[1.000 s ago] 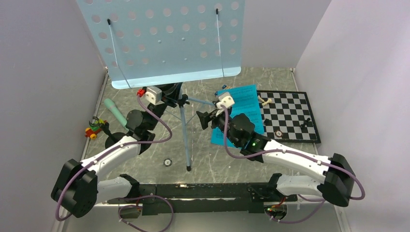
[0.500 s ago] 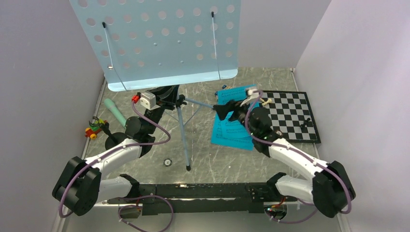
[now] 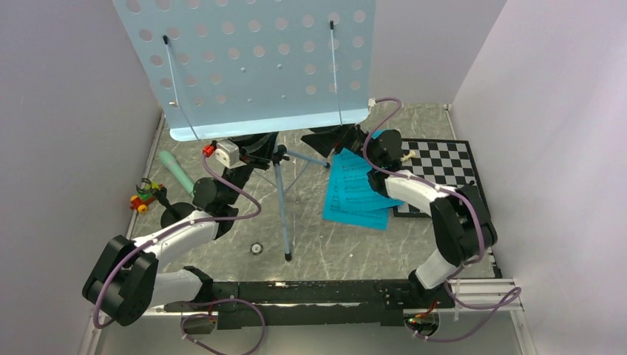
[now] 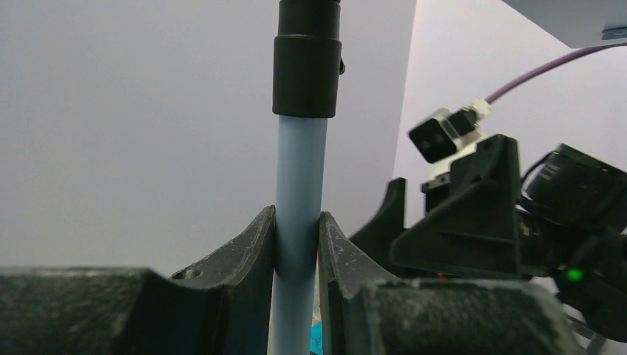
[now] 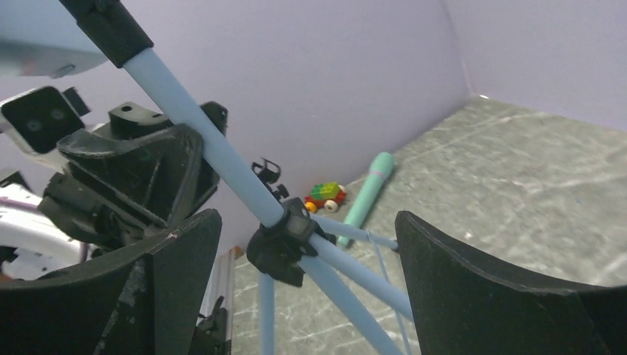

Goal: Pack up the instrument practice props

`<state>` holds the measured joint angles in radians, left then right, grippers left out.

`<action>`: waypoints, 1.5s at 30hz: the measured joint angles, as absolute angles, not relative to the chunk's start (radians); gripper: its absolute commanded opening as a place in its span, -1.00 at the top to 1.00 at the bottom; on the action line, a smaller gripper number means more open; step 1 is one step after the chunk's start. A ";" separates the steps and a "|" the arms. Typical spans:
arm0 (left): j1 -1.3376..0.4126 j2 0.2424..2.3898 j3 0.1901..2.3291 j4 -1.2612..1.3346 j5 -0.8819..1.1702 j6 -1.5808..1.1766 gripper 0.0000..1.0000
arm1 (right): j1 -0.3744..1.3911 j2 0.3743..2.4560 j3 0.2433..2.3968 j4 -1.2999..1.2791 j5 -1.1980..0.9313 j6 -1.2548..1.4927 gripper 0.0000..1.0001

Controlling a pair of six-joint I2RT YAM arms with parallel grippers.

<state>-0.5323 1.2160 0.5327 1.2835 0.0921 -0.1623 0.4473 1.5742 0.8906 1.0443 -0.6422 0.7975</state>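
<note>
1. Table (image 3: 333, 248): grey marbled top, bearing all the items below.
2. Music stand (image 3: 282, 200): pale-blue tripod legs planted near the centre.
3. Music sheets (image 3: 355, 196): turquoise, lying flat just right of the tripod, meeting the chessboard's left edge.
4. Chessboard (image 3: 451, 166): far right, a few pieces on it.
5. Microphone (image 3: 176, 168): mint-green, lying at left, near a toy car (image 3: 142, 198) and a black round-based stand (image 3: 171, 214).
</note>
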 measured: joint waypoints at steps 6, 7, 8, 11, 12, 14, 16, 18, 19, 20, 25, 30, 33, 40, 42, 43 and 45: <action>-0.566 1.249 0.537 1.315 0.101 -0.179 1.00 | 0.447 1.691 0.970 1.219 -0.746 0.905 -0.78; -0.571 1.254 0.537 1.323 0.101 -0.181 1.00 | 0.447 1.700 0.974 1.243 -0.754 0.921 -0.77; -0.573 1.259 0.537 1.328 0.101 -0.182 1.00 | 0.447 1.704 0.977 1.259 -0.763 0.929 -0.77; -0.579 1.270 0.537 1.346 0.100 -0.183 1.00 | 0.448 1.705 0.981 1.290 -0.771 0.942 -0.75; -0.580 1.275 0.537 1.354 0.099 -0.186 1.00 | 0.448 1.705 0.986 1.291 -0.772 0.941 -0.74; -0.584 1.286 0.538 1.367 0.098 -0.191 1.00 | 0.452 1.703 1.000 1.281 -0.773 0.928 -0.73; -0.588 1.295 0.538 1.380 0.096 -0.198 1.00 | 0.460 1.701 1.024 1.254 -0.773 0.899 -0.72; -0.595 1.306 0.538 1.397 0.089 -0.203 1.00 | 0.472 1.699 1.051 1.218 -0.772 0.863 -0.72; -0.599 1.311 0.537 1.405 0.085 -0.205 1.00 | 0.482 1.698 1.065 1.198 -0.772 0.844 -0.72; -0.601 1.314 0.537 1.411 0.083 -0.205 1.00 | 0.492 1.697 1.077 1.180 -0.771 0.825 -0.71; -0.607 1.318 0.533 1.421 0.072 -0.206 1.00 | 0.528 1.698 1.114 1.145 -0.769 0.785 -0.69; -0.609 1.321 0.516 1.437 0.053 -0.217 1.00 | 0.535 1.725 1.177 1.167 -0.770 0.807 -0.61; -0.611 1.326 0.509 1.452 0.045 -0.228 1.00 | 0.535 1.757 1.209 1.199 -0.773 0.843 -0.57; -0.613 1.322 0.495 1.463 0.033 -0.232 1.00 | 0.535 1.814 1.271 1.232 -0.836 0.897 -0.56; -0.614 1.318 0.493 1.460 0.031 -0.232 1.00 | 0.535 1.826 1.291 1.232 -0.857 0.902 -0.56; -0.614 1.316 0.492 1.459 0.030 -0.232 1.00 | 0.535 1.831 1.298 1.235 -0.866 0.906 -0.56; -0.614 1.311 0.490 1.453 0.029 -0.232 1.00 | 0.535 1.849 1.319 1.250 -0.885 0.921 -0.56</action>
<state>-0.6140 1.3109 0.4904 1.4532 0.0288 -0.2321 0.5350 1.8488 1.3186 1.2503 -0.8852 0.9211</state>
